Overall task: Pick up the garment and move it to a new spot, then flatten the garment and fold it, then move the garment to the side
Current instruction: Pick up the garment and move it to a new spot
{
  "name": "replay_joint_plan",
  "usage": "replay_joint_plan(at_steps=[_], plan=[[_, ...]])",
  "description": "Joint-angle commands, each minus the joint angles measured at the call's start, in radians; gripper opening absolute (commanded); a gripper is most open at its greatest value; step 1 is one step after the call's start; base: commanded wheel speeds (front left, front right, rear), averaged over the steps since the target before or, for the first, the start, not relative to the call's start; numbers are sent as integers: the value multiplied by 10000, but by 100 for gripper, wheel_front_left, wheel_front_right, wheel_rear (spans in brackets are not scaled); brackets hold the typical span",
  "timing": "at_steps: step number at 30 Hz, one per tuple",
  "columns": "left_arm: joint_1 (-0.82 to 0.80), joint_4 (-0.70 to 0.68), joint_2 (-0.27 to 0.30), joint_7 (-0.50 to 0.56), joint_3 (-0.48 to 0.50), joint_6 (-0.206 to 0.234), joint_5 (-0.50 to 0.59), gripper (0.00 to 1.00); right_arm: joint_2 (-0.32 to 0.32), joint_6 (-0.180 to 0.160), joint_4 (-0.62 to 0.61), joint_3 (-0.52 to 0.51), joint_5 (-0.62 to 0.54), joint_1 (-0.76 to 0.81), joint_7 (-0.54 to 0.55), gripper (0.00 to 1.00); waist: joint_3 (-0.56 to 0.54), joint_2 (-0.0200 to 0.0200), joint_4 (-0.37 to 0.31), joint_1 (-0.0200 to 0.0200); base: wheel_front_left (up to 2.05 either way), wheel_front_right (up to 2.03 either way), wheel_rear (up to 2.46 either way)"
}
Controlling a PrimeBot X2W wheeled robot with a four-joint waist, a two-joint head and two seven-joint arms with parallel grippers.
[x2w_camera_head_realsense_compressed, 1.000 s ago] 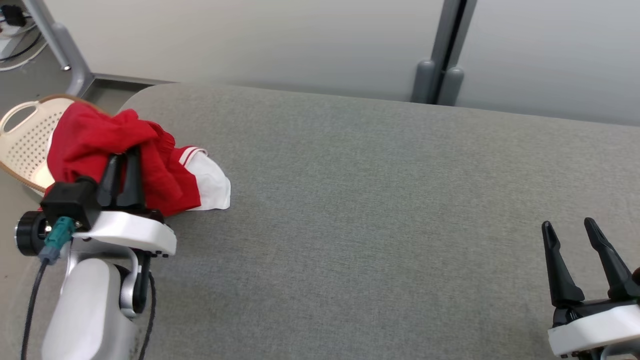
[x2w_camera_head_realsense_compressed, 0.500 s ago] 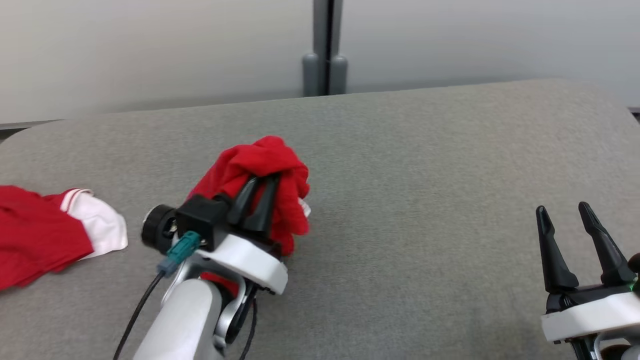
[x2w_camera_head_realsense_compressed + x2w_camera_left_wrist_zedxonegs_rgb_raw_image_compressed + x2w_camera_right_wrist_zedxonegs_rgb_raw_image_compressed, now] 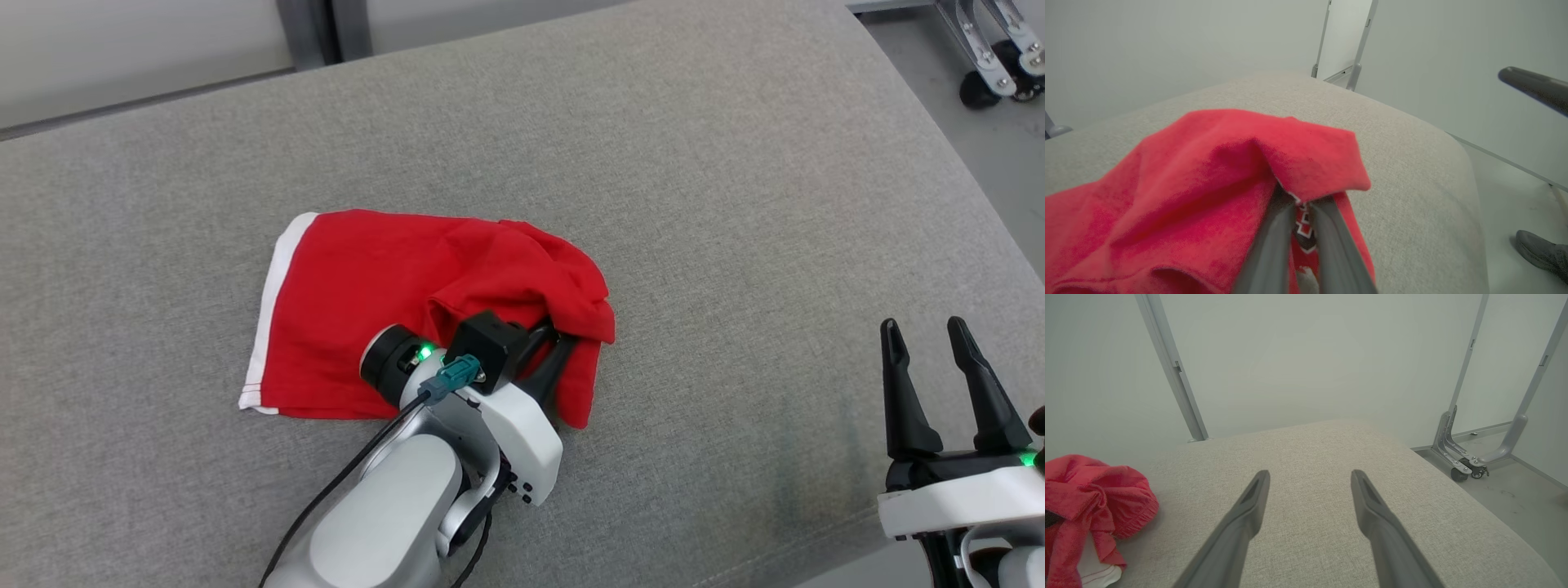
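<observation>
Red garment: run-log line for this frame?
left pincer: shut on red garment | right pincer: open, clear of cloth | red garment: partly spread, bunched at grip, on grey fabric surface | fold: not started

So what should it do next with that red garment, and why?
Probably open the left gripper: the red garment already lies on the grey table, bunched where the fingers pinch it, and the open right gripper hovers apart.

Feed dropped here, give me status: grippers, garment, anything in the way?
Left gripper shut on garment. Right gripper open, apart. Garment on table, half spread, bunched at grip. No obstruction seen.
</observation>
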Motion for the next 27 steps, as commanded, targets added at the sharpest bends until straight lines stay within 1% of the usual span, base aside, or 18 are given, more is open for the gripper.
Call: replay_joint_plan(at_steps=[1, 3, 4, 5, 8, 10, 12, 15, 18, 23, 27], plan=[[-162, 187, 75, 18, -92, -31, -131, 0, 24, -3, 63, -5, 73, -138, -102, 100, 357, 0, -272, 0, 0, 0, 0], [-195, 531, 61, -43, -431, -34, -329, 0, 30, -3, 151, -30, 81, -201, -157, 100, 372, 0, -169, 0, 0, 0, 0], [-189, 688, 61, -54, -605, -6, -405, 46, 17, -3, 179, -23, 70, -228, -166, 100, 345, 0, -107, 0, 0, 0, 0], [-188, 749, 61, -159, -743, -13, -482, 100, -12, -3, 212, -14, 63, -247, -174, 100, 306, 0, -36, 0, 0, 0, 0], [10, 911, 63, -610, -1020, 135, -612, 100, -105, -3, 321, 53, 15, -263, -161, 100, 36, 0, 211, 0, 0, 0, 0], [242, 960, 58, -962, -1082, 319, -613, 100, -188, -3, 361, 94, -35, -185, -110, 100, -268, 0, 419, 0, 0, 0, 0], [450, 964, 110, -1266, -984, 588, -568, 100, -210, -3, 373, 113, -68, -76, -59, 100, -567, 0, 640, 0, 0, 0, 0], [949, 800, 297, -1639, -581, 959, -750, 100, -243, -3, 347, 112, -111, 94, 58, 100, -1033, 0, 978, 0, 0, 0, 0], [1482, 426, 581, -1858, 51, 1328, -973, 100, -258, -3, 230, 122, -167, 258, 217, 100, -1415, 0, 1319, 0, 0, 0, 0], [2211, -483, 1147, -1940, 1351, 1732, -1303, 100, -339, -3, -9, 148, -253, 512, 484, 100, -1838, 0, 1858, 0, 0, 0, 0], [2949, -1318, 1576, -1935, 2555, 1812, -1412, 100, -402, -3, -215, 205, -276, 662, 670, 100, -2078, 0, 2224, 0, 0, 0, 0]])
